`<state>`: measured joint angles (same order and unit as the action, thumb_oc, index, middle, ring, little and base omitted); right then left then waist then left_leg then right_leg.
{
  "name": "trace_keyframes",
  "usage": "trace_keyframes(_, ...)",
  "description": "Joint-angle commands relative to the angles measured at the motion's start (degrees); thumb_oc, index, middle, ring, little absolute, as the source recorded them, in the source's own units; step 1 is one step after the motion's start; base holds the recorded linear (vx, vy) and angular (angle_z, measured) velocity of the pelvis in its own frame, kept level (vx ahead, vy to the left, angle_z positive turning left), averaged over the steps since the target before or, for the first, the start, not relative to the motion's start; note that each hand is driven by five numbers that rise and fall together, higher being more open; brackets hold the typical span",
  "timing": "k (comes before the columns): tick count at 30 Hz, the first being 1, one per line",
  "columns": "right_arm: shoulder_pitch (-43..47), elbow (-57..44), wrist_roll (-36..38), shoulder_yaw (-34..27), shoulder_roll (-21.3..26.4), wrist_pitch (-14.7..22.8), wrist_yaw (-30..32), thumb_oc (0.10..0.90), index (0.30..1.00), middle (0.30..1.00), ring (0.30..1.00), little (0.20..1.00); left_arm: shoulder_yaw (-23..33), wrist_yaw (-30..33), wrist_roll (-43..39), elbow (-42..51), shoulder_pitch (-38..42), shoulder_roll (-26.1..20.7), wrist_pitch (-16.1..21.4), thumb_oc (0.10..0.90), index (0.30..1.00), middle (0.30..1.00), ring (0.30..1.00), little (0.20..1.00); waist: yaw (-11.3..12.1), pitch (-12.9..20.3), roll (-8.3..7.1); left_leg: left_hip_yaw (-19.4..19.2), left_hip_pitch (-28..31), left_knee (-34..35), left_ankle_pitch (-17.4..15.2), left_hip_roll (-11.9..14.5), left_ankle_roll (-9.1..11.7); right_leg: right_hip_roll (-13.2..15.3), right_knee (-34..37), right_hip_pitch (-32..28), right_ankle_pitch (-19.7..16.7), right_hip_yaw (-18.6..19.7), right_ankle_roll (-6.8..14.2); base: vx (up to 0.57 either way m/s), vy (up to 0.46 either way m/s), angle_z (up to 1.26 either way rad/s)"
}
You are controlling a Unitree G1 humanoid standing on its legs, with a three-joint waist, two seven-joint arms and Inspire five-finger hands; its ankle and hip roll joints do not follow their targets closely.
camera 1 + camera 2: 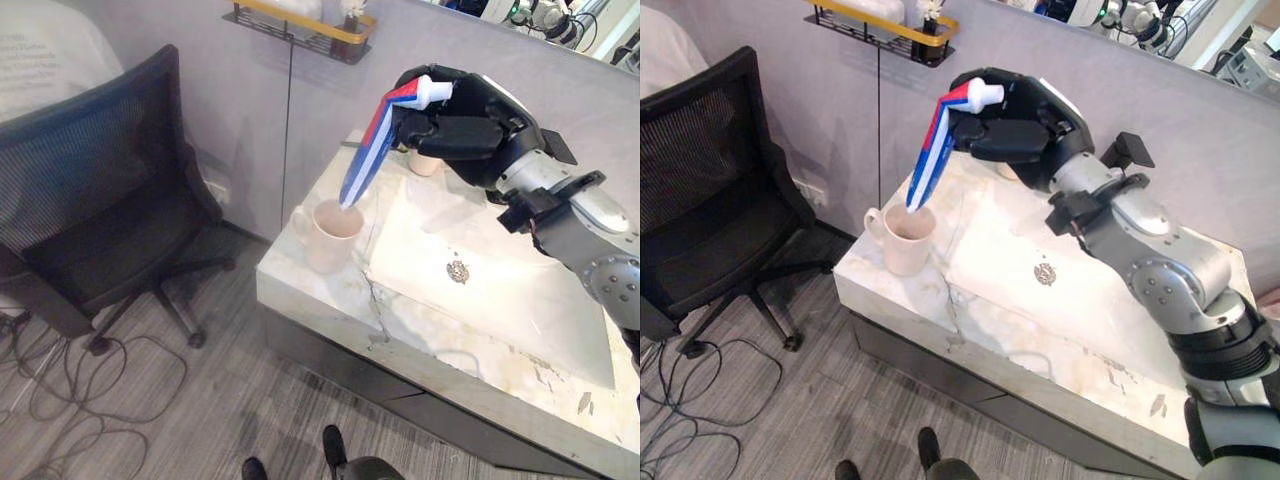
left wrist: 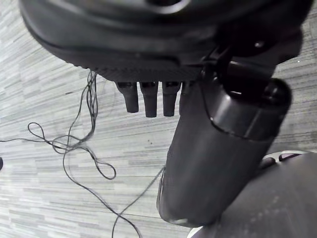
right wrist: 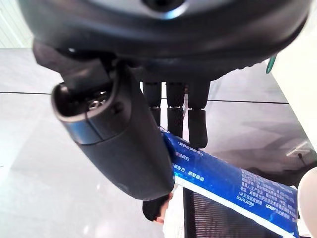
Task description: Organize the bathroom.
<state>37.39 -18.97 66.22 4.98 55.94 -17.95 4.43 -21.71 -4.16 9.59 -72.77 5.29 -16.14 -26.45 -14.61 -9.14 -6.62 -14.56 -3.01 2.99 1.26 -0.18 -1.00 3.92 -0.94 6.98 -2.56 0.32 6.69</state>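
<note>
One right robot hand (image 1: 455, 115) is clamped around the capped end of the toothpaste tube (image 1: 372, 145), thumb and fingers curled round it. From that robot hand the tube's long axis slants down and outward, its flat tail just at the mouth of the mug (image 1: 331, 234), possibly already inside the rim. The mug stands near the bench's (image 1: 420, 345) outer corner, with the sink basin (image 1: 500, 290) beneath the forearm. The left robot hand (image 2: 148, 96) hangs relaxed over the floor.
</note>
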Motion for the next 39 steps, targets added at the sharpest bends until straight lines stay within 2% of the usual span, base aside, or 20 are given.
trace_keyframes(1,4.20,-1.12,3.41,-10.58,-4.33,10.02,0.87,0.400,0.300,0.300,0.300,0.300,-0.84,-0.02,0.20,-5.69,-1.41,-1.81,-2.54,0.800,0.900,0.900,0.900,0.900,0.24,3.74,-2.15,-1.64,-4.69,-12.14,-9.10,-0.49,-1.69,-0.30,-6.80,3.88,3.17,2.53,4.58,-0.02,0.000,0.04)
trace_keyframes(7,3.82,-1.18,3.39,-10.25,-5.46,9.99,1.00,0.400,0.300,0.300,0.300,0.300,-0.62,-0.17,0.39,-5.36,-1.38,-2.03,-2.75,0.800,0.900,0.900,0.900,0.900,0.43,2.90,-2.00,-1.62,-5.22,-12.65,-9.21,-0.44,-1.68,-0.31,-7.01,4.43,3.11,2.54,4.52,0.00,0.002,0.02)
trace_keyframes(25,1.34,-1.13,3.10,-10.93,-7.03,11.70,-0.73,0.400,0.300,0.300,0.300,0.300,-1.17,0.58,0.06,-5.12,0.05,-2.58,-2.50,0.800,0.900,0.900,0.900,0.900,0.40,1.03,-3.03,-1.32,-6.53,-13.17,-9.23,-0.23,-1.73,-0.73,-7.06,5.36,2.65,2.50,4.46,-0.01,-0.002,0.02)
trace_keyframes(39,-1.07,-2.85,2.72,-11.68,-7.82,11.69,-1.93,0.400,0.300,0.300,0.300,0.300,-1.58,0.45,-0.49,-3.59,0.53,-2.62,-3.31,0.800,0.900,0.900,0.900,0.900,-0.06,-0.37,-2.42,-1.14,-6.64,-12.94,-9.28,-0.30,-1.89,-0.97,-7.20,5.73,2.68,2.86,4.53,0.00,0.000,0.00)
